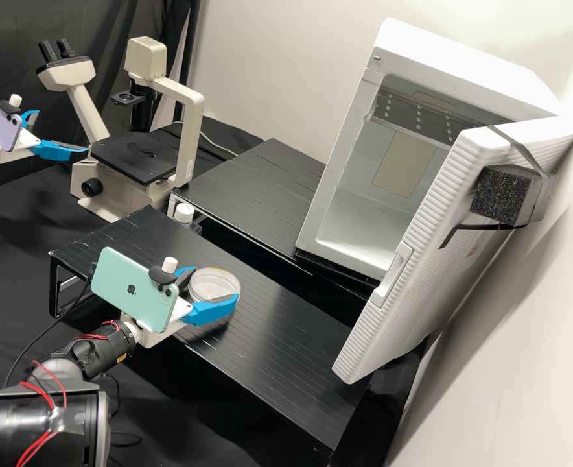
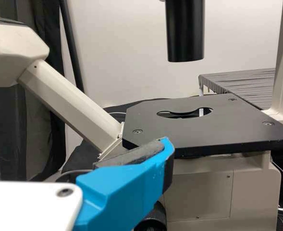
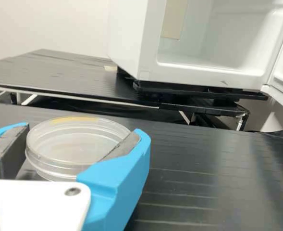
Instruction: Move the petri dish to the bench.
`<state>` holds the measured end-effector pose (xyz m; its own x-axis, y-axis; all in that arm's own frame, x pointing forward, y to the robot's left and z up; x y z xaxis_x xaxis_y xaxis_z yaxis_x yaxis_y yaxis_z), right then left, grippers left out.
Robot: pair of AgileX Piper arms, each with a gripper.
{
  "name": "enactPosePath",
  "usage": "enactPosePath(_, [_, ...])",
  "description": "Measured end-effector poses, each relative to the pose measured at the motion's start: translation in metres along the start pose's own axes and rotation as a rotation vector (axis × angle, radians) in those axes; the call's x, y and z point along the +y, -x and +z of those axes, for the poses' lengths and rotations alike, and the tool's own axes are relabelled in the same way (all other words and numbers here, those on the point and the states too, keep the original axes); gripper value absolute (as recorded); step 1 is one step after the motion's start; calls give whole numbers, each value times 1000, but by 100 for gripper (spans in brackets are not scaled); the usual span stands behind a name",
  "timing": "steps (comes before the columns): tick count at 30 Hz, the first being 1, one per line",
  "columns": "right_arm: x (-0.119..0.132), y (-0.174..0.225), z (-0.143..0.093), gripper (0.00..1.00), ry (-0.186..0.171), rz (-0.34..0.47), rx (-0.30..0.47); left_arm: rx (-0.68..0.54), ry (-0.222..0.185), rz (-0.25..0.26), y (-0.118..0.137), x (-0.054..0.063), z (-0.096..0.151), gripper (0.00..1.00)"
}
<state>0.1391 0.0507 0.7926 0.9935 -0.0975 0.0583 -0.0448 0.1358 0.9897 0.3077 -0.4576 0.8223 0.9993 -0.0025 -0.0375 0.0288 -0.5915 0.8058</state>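
In the high view my right gripper [image 1: 215, 283] is over the front black bench, shut on the clear petri dish [image 1: 210, 283] with a finger at either side. The right wrist view shows the gripper [image 3: 84, 131] with grey pads against the rim of the petri dish [image 3: 76, 142], which looks level; whether its base touches the surface, I cannot tell. Away at the upper left, beside the microscope, my left gripper [image 1: 62, 131] stands open and holds nothing. From its own wrist camera, a blue finger [image 2: 124, 187] of the left gripper [image 2: 76, 147] appears before the microscope stage.
A cream microscope [image 1: 134, 155] stands at the back left. A white-capped bottle [image 1: 184, 214] is behind the front bench [image 1: 286, 363]. The white incubator [image 1: 358, 227] stands with its door [image 1: 422, 259] open at the right, on the rear black bench [image 1: 260, 188].
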Motion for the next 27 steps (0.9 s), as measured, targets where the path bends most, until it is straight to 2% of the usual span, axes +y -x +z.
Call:
enactPosePath(4, [-5, -2, 1, 0, 0, -14, -16, 0, 0, 0, 0, 0, 0, 100])
enactPosePath(11, [-9, -8, 2, 0, -2, 6, -23, 0, 0, 0, 0, 0, 0, 100])
enactPosePath(12, [-10, -8, 2, 100, -3, 5, -27, 0, 0, 0, 0, 0, 0, 100])
enactPosePath(24, [-10, -8, 1, 100, -5, 9, -15, 0, 0, 0, 0, 0, 0, 100])
enactPosePath(27, [-11, -6, -1, 100, -18, 1, -9, 0, 0, 0, 0, 0, 0, 100])
